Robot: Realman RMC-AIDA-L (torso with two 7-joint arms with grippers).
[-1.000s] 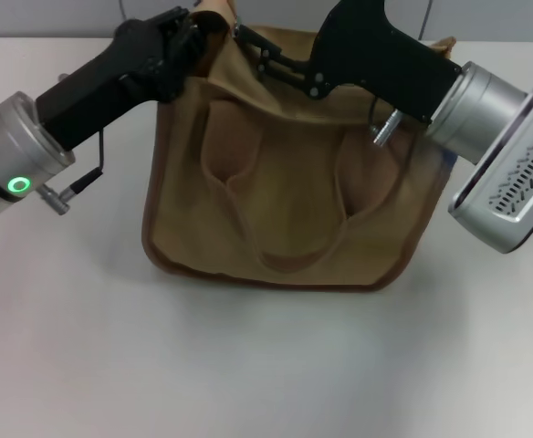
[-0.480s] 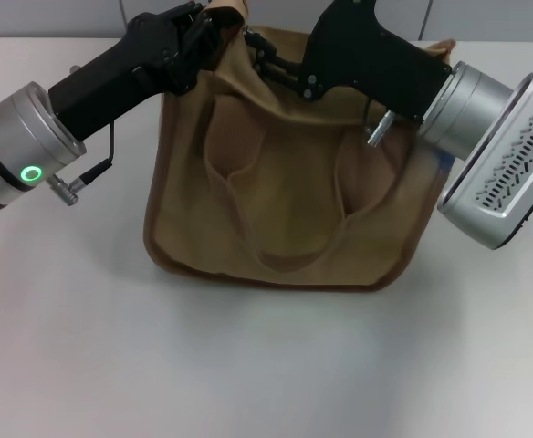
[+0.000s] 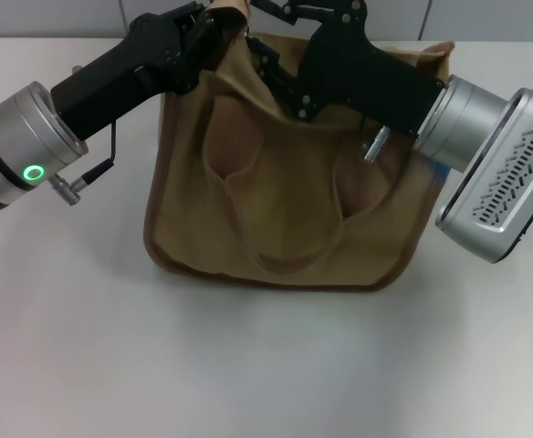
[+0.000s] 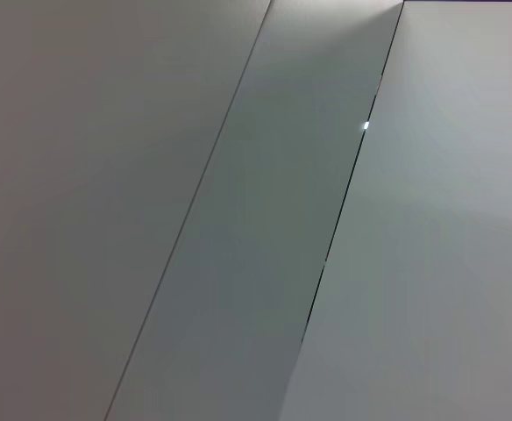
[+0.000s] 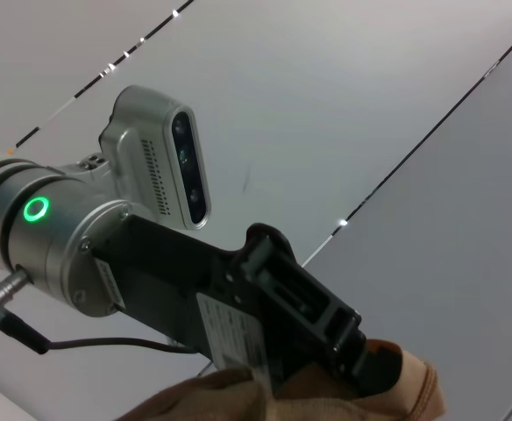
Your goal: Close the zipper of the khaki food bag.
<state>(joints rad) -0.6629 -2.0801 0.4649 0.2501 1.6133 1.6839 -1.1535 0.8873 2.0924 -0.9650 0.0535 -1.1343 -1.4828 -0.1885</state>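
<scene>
Right wrist view. The left claw point(image 5: 374, 368) enters from the left of the frame: a silver wrist segment with a lit green ring point(image 5: 36, 210), a grey camera housing point(image 5: 155, 158) above it, and a black body ending at lower centre. Its tip meets a fold of the khaki food bag point(image 5: 238, 399) along the bottom edge. Pale panels with dark seams fill the background.

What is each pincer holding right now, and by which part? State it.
The left pincer grips the bag by its far-left top corner. The right pincer is at the bag's top edge; it holds nothing yet.
</scene>
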